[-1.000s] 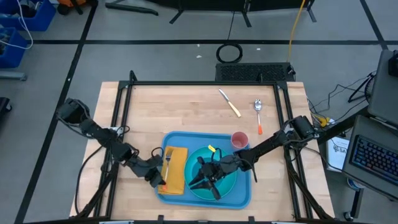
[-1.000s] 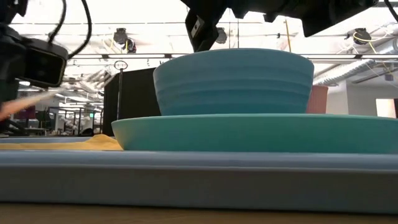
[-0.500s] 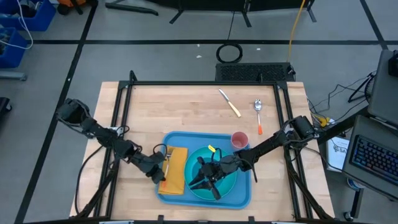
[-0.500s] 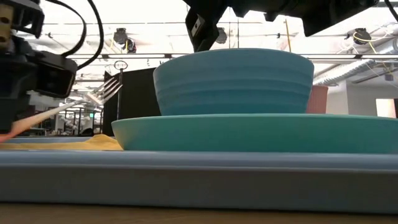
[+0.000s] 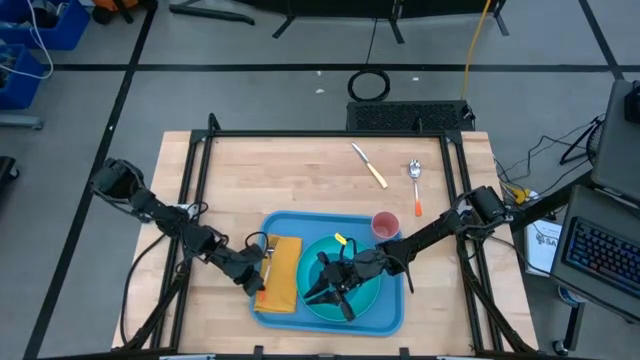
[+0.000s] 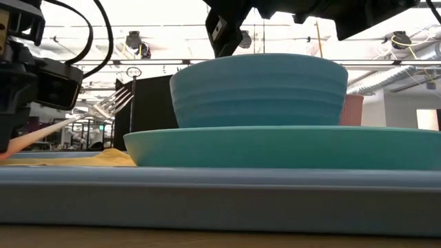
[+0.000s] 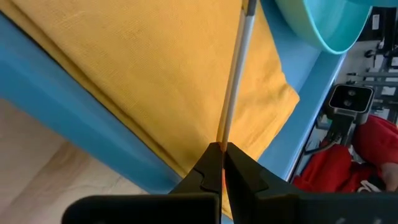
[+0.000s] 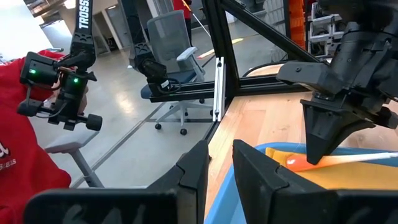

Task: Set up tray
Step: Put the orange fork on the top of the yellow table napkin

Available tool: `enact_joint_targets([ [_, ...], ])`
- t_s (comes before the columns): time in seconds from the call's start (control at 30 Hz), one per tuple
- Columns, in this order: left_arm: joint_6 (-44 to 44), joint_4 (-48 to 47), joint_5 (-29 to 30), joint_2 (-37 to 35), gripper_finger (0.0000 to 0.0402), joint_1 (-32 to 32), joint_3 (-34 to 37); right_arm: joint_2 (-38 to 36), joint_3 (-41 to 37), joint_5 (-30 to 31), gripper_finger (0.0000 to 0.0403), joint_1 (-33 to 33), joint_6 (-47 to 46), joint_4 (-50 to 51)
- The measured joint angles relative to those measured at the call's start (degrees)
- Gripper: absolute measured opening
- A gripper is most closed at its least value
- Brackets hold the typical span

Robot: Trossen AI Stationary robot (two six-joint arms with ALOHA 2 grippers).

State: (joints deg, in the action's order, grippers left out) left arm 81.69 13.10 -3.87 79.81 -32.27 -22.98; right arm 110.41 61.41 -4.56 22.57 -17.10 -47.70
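The light-blue tray [image 5: 392, 318] lies at the table's near middle. On its left half lies a yellow napkin [image 5: 286, 285]. On its right half a turquoise plate [image 6: 282, 148] carries a turquoise bowl [image 6: 258, 89]. My left gripper [image 5: 263, 283] is over the napkin's left edge, shut on a fork [image 5: 269, 258] with an orange handle. My right gripper [image 5: 335, 290] hovers over the bowl, pointing toward the table's left. Its fingers [image 8: 194, 167] stand slightly apart and nothing shows between them. My left gripper pinches the fork's handle [image 7: 224, 138] between its two fingers, which slant down from the table's left. The fork sits tilted over the napkin, tines [image 6: 114, 103] raised and pointing toward the far edge. Whether the handle's end [image 6: 8, 150] touches the napkin, I cannot tell.
A pink cup [image 5: 386, 224] stands by the tray's far right corner. A knife [image 5: 369, 165] and a spoon [image 5: 415, 185] with orange handles lie on bare wood toward the far edge. A black frame rims the table. A person in red shows beyond the table's near edge.
My left gripper has sunk a little, over the napkin, carrying the fork. The fork has tipped, so its tines now stand raised in the low view. It has kept still over the last half second.
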Motion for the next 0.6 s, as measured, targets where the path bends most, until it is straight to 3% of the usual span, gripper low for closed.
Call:
enact_joint_targets([
  [0.47, 1.72, -2.38, 0.07, -0.04, 0.0005, 0.00, -0.09, 0.00, 0.00, 0.00, 0.0063, 0.01, 0.00, 0.00],
  [0.6, 1.99, -2.59, 0.73, -0.03, 0.0022, -0.03, -0.09, 0.00, 0.00, 0.00, 0.0063, 0.00, 0.00, 0.00],
])
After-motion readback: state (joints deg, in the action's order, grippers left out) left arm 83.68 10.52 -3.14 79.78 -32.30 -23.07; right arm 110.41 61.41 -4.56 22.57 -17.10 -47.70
